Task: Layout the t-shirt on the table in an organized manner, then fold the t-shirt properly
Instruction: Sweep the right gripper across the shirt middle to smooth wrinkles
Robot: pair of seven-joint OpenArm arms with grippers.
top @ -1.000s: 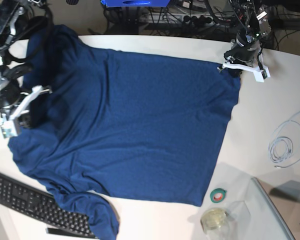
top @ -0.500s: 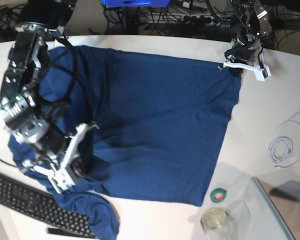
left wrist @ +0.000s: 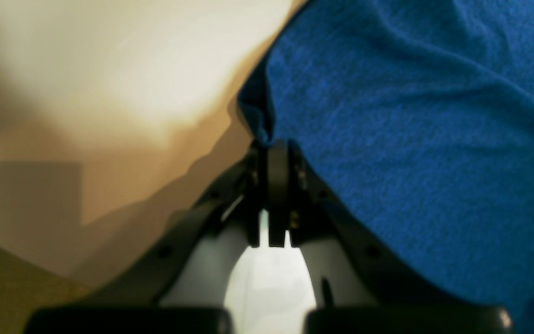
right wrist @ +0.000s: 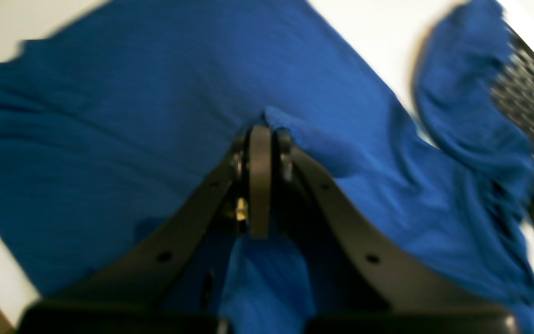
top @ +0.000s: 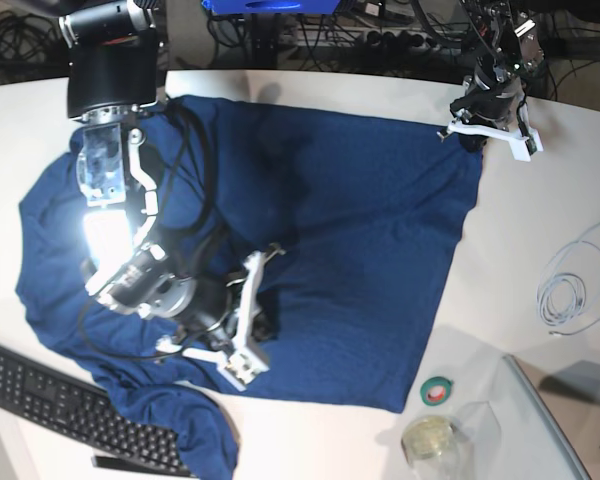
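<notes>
The dark blue t-shirt (top: 350, 220) lies spread over the white table (top: 540, 190). One sleeve (top: 195, 430) is bunched at the front left by the keyboard. My left gripper (top: 468, 137) sits at the shirt's far right corner. In the left wrist view it (left wrist: 270, 141) is shut on the shirt's edge (left wrist: 257, 120), with bare table (left wrist: 132, 69) beside it. My right gripper (top: 258, 325) reaches over the shirt's lower middle. In the right wrist view it (right wrist: 261, 127) is shut on a raised pinch of t-shirt fabric (right wrist: 295, 134).
A black keyboard (top: 60, 400) lies at the front left, partly under the sleeve. A green tape roll (top: 437, 390), a lidded jar (top: 430, 440) and a clear panel (top: 545, 420) sit front right. A white cable coil (top: 570, 290) lies at the right.
My right arm has swung from the shirt's left edge across to its lower middle, pulling fabric with it. The left gripper has stayed at the far right corner.
</notes>
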